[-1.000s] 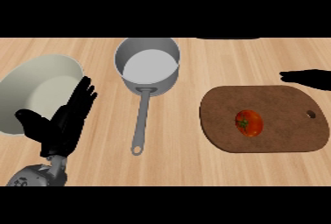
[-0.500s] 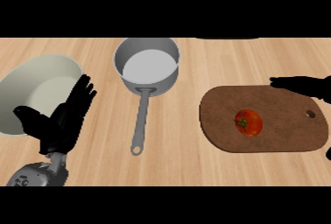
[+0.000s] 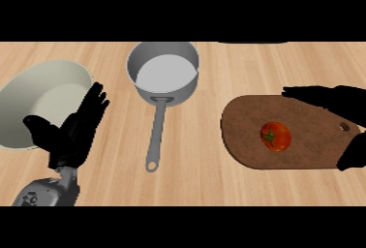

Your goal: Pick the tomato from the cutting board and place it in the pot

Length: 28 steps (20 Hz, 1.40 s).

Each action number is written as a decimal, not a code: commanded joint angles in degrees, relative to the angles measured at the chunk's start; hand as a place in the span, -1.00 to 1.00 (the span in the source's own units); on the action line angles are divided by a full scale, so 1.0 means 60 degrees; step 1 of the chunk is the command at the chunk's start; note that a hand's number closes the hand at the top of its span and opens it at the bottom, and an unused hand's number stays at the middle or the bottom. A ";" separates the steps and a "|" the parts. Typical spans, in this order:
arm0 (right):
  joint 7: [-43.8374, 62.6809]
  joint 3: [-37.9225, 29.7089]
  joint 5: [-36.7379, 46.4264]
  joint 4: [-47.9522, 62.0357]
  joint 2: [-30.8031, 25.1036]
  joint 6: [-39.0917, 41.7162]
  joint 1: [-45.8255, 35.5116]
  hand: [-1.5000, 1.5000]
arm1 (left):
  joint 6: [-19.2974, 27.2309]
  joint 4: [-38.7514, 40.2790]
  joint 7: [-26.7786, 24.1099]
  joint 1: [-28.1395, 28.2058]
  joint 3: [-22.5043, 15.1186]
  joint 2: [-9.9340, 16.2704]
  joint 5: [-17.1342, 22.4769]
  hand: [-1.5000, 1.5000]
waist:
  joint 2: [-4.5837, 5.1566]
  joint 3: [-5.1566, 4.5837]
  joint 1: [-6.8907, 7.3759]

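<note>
While the tomato sits untouched, treat this as the approach step, operator.

Tomato: tomato (image 3: 275, 136) lies on the cutting board (image 3: 250, 150) at right of centre in the frame, stem side showing, nothing touching it.

Right hand: right hand (image 3: 322, 96) shows at the upper right edge of the board, dark fingers spread flat over the board's top rim — open, holding nothing, near the tomato but apart from it. A further dark patch at the right edge looks like part of the same arm; you cannot tell more.

Left hand: left hand (image 3: 75, 131) rests at lower left, fingers straight and up, in front of the white bowl (image 3: 36, 97). Open, idle.

Pot: pot (image 3: 163, 70) stands upper centre, its long handle pointing down the frame toward you, well apart from the board.

Doing it well: bring the right hand over the tomato from above — fingers one side, thumb the other — so the round fruit cannot roll off along the board. Close only once it is centred. Lift clear of the board before crossing left.

Risk: the pot's rim lies in the path; carry high over it.
</note>
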 commanded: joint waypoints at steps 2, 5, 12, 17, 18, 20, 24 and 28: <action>-0.0458 0.0325 0.1189 0.0622 0.0696 -0.0569 0.0012 -1.00 | -0.0126 -0.0434 0.0630 -0.0119 0.0417 0.0033 -0.0167 0.00 | 0.0000 0.0003 0.0016; -0.0509 0.0474 0.1652 0.0182 0.0442 -0.0223 0.0130 -1.00 | -0.0110 -0.0433 0.0426 0.0004 0.0352 -0.0291 -0.0310 0.00 | -0.0005 0.0002 -0.0009; -0.0878 0.0492 0.2821 0.1686 0.0781 -0.0463 -0.0546 -1.00 | -0.0620 -0.0490 0.0672 0.0009 0.0627 -0.0212 -0.0439 0.00 | 0.0006 0.0003 0.0025; -0.1414 0.0882 0.3608 0.2043 0.0993 -0.0938 -0.0098 -1.00 | -0.0958 0.0438 0.0033 -0.0311 0.0981 -0.0619 -0.0288 0.00 | 0.0015 0.0001 -0.0014; -0.1316 0.0642 0.3701 0.1753 0.0933 -0.0565 -0.0187 -1.00 | -0.0721 -0.0086 0.0159 0.0188 0.0827 -0.0690 -0.0676 0.00 | 0.0000 0.0001 -0.0006; -0.0993 0.0911 0.3943 0.1658 0.1635 -0.1016 0.0223 -1.00 | -0.0937 -0.0759 0.0558 0.0391 0.0903 -0.0509 -0.0522 0.00 | -0.0005 0.0002 0.0006; -0.1907 0.0463 0.2927 0.0530 0.1480 -0.0325 0.0447 1.00 | -0.0801 -0.0575 0.0632 0.0259 0.0804 -0.0696 -0.0670 0.00 | -0.0026 0.0001 -0.0085; -0.2338 0.0657 0.3775 0.1666 0.2151 -0.1590 0.0195 1.00 | -0.0800 -0.0378 0.0278 0.0228 0.0937 -0.0887 -0.1000 0.00 | -0.0002 0.0002 -0.0014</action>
